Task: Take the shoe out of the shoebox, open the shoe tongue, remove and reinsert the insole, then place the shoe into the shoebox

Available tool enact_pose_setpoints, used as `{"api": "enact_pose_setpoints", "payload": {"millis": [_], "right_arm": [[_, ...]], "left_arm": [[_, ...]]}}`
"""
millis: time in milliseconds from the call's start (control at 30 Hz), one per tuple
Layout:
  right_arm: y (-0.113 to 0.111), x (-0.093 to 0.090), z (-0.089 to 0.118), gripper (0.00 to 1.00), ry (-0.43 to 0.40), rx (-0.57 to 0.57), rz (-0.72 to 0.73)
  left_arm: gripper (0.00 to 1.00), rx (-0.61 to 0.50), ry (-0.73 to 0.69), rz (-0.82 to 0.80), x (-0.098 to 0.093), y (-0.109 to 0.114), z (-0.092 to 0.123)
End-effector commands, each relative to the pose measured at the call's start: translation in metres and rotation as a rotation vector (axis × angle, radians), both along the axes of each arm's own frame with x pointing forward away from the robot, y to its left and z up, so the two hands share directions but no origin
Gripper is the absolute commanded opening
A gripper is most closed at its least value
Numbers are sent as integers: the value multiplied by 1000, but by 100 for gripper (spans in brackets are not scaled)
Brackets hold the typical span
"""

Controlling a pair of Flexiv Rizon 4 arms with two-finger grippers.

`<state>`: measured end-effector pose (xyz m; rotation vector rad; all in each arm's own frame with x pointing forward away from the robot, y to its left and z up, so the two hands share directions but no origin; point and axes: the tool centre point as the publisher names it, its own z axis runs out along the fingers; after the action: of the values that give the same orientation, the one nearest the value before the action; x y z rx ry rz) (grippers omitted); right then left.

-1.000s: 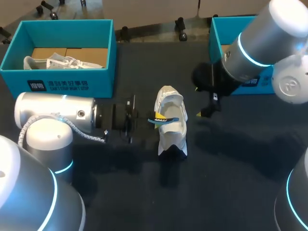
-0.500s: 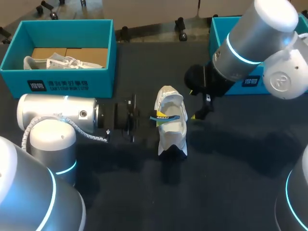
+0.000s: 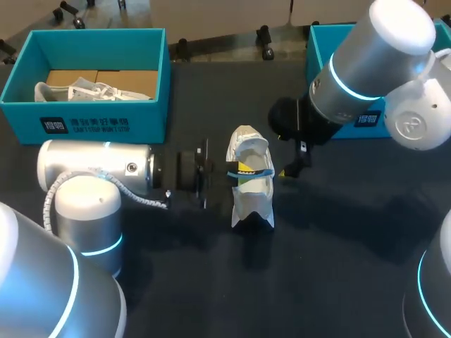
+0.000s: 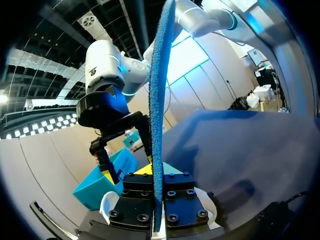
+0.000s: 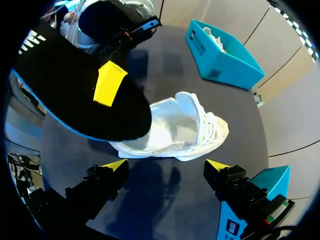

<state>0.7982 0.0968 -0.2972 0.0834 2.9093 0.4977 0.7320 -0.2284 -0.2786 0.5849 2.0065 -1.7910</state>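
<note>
A white shoe (image 3: 251, 190) stands on its sole in the middle of the dark table. My left gripper (image 3: 223, 171) comes in from the left and is shut on the insole (image 3: 249, 170), held over the shoe's opening. In the left wrist view the insole (image 4: 158, 115) stands edge-on, blue, clamped between the fingers (image 4: 176, 209). My right gripper (image 3: 290, 167) stands open just right of the shoe. From the right wrist, the insole (image 5: 75, 95) is black, above the shoe (image 5: 175, 130), and that gripper (image 5: 166, 167) has nothing between its tips.
A teal shoebox (image 3: 91, 121) at the back left holds another white shoe (image 3: 81, 90). A second teal box (image 3: 318, 53) stands at the back right, partly behind my right arm. Bare table lies in front of the shoe.
My left arm has moved right, bringing the insole closer over the shoe. My right arm has shifted left toward the shoe.
</note>
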Motion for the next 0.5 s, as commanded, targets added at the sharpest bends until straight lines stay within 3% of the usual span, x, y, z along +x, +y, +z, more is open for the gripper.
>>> {"api": "enact_pose_setpoints", "payload": {"millis": [33, 233, 500], "right_arm": [[-1, -1, -1, 100, -2, 1, 0], [-1, -1, -1, 100, -2, 1, 0], [1, -21, -1, 100, 31, 12, -12]], "left_arm": [[0, -16, 1, -2, 10, -13, -11], [0, -31, -8, -8, 14, -20, -19], [0, -36, -22, -6, 16, -20, -21]]}}
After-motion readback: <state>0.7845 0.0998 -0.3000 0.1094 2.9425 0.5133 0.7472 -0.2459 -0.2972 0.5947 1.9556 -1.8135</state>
